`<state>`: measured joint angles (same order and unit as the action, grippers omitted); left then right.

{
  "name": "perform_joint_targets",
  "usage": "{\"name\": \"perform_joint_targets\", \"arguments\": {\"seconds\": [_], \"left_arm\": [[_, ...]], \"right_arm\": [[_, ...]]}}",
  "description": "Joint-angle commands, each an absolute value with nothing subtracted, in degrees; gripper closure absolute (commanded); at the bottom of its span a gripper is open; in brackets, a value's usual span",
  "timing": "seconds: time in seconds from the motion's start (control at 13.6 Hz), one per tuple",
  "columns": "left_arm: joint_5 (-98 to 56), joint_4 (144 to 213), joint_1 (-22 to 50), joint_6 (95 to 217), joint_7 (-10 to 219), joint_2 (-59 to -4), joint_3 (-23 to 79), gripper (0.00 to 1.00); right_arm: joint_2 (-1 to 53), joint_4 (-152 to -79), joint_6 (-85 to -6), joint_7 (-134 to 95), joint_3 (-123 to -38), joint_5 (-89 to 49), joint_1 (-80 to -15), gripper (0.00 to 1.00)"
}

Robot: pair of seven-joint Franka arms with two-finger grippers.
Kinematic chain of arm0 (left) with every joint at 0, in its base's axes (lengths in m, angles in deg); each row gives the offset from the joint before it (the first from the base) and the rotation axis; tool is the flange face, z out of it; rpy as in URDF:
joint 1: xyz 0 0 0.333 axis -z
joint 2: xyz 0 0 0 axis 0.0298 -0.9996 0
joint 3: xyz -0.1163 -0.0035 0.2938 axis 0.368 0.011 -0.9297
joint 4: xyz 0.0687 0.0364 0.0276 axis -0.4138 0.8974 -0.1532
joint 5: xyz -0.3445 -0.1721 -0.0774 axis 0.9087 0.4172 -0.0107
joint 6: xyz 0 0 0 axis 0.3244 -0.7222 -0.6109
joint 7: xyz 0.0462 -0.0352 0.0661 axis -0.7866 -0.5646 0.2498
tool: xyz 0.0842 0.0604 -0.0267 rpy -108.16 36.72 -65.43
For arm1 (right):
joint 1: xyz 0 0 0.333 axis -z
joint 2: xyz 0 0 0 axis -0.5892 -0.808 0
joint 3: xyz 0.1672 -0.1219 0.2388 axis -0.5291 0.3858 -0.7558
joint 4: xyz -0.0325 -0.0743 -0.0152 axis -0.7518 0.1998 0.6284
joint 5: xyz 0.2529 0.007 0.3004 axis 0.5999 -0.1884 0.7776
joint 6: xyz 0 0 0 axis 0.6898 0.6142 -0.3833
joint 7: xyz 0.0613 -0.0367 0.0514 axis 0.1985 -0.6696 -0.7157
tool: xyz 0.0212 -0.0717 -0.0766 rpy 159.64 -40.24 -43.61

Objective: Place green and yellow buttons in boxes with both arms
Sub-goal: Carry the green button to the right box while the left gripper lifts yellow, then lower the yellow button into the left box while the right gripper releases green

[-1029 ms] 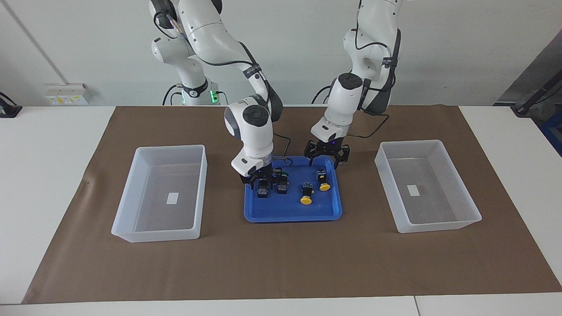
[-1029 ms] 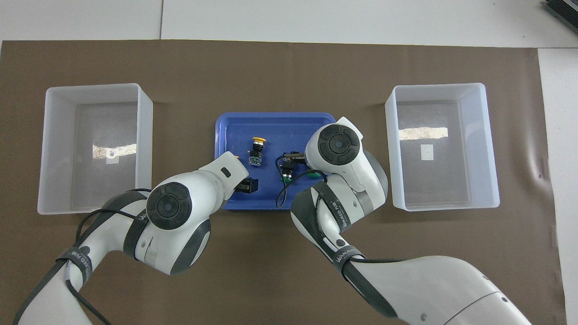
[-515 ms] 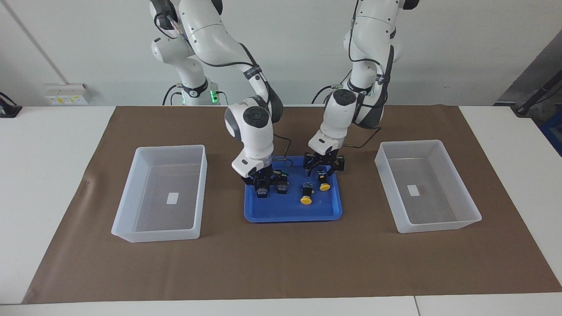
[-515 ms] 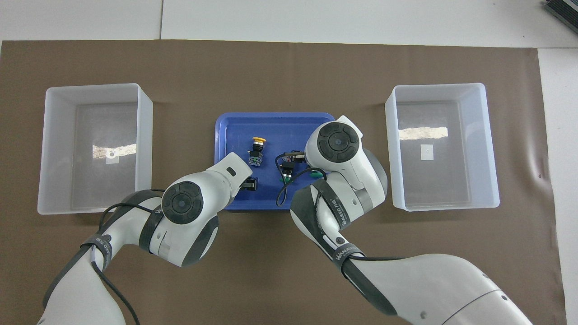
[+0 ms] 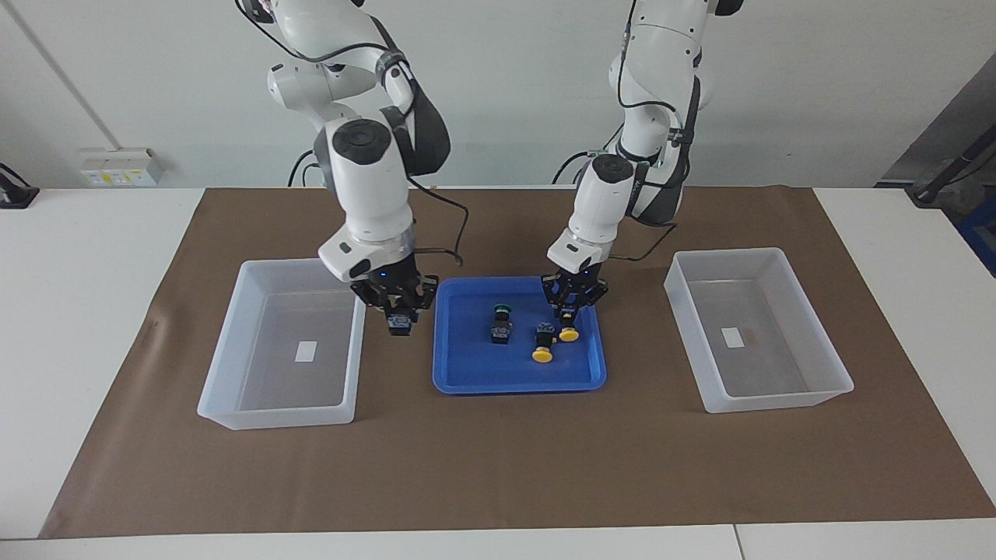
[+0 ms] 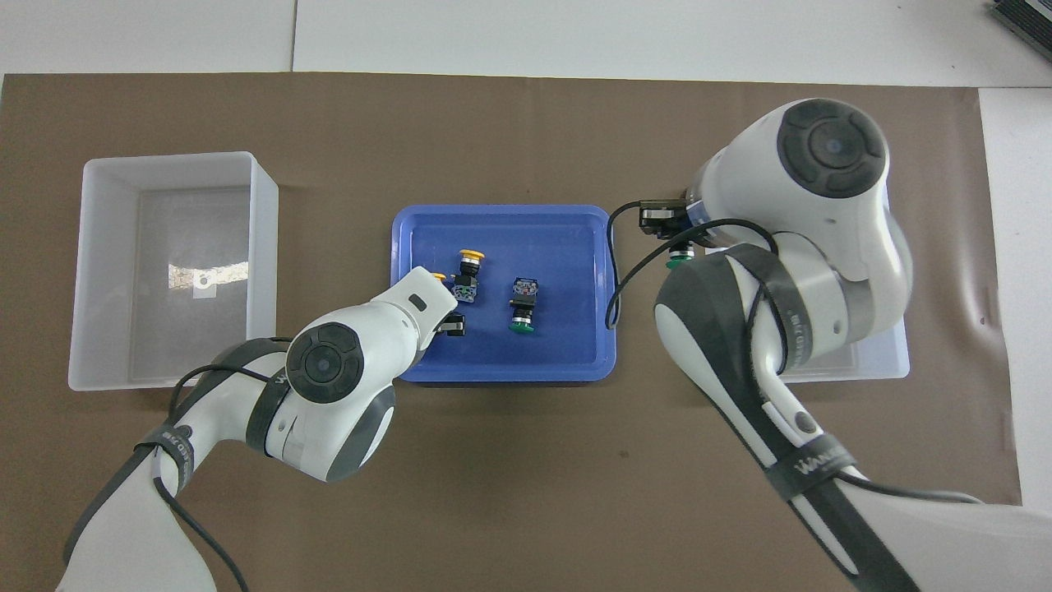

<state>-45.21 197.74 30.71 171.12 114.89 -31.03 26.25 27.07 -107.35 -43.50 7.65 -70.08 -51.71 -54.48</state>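
Observation:
My right gripper (image 5: 398,309) is shut on a green button (image 5: 400,322), raised over the brown mat between the blue tray (image 5: 482,367) and the box (image 5: 233,389) toward the right arm's end; its green cap shows in the overhead view (image 6: 675,261). My left gripper (image 5: 570,305) is down in the tray, shut on a yellow button (image 5: 569,333). A second green button (image 5: 499,325) (image 6: 521,306) and a second yellow button (image 5: 542,345) (image 6: 468,272) lie loose in the tray. The other box (image 5: 778,400) stands toward the left arm's end. Both boxes hold only a white label.
A brown mat (image 5: 498,467) covers the table under the tray and both boxes. In the overhead view my right arm covers most of the box (image 6: 892,367) at its end. A black cable hangs from each wrist.
My right gripper lifted a green button out of the tray and carried it toward the box at its end. My left gripper lowered and its fingers drew in on the yellow button.

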Motion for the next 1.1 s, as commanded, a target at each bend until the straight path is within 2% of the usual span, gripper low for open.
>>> {"name": "perform_joint_targets", "arguments": {"seconds": [0.0,0.22,0.44,0.66,0.88,0.96,1.03], "left_arm": [[-44.8,195.1,29.8,162.7,115.4,-25.1,25.4,1.0],[-44.9,192.3,25.5,157.2,114.6,-22.8,25.3,1.0],[-45.2,190.8,18.3,157.6,109.0,-22.8,25.4,1.0],[-45.2,190.7,10.1,161.6,98.5,-23.4,25.5,1.0],[-45.2,191.6,3.8,162.4,90.5,-23.8,25.6,1.0],[-45.2,192.6,2.3,162.5,86.8,-23.8,25.5,1.0],[-45.2,193.4,0.6,162.5,82.6,-23.9,25.5,1.0]], "right_arm": [[28.0,-110.5,-44.5,-1.2,-70.8,-51.6,-48.1,1.0],[29.0,-116.3,-48.6,-10.3,-70.8,-51.6,-42.4,1.0],[26.4,-121.8,-60.0,-14.5,-70.8,-51.6,-39.6,1.0],[23.2,-122.7,-66.7,-14.5,-70.8,-51.6,-39.0,1.0],[20.3,-122.8,-69.8,-17.1,-70.8,-51.6,-37.7,1.0],[19.8,-123.2,-71.0,-17.9,-70.8,-51.6,-37.0,0.91],[19.8,-123.2,-71.0,-17.9,-70.8,-51.5,-37.1,0.49]]}}
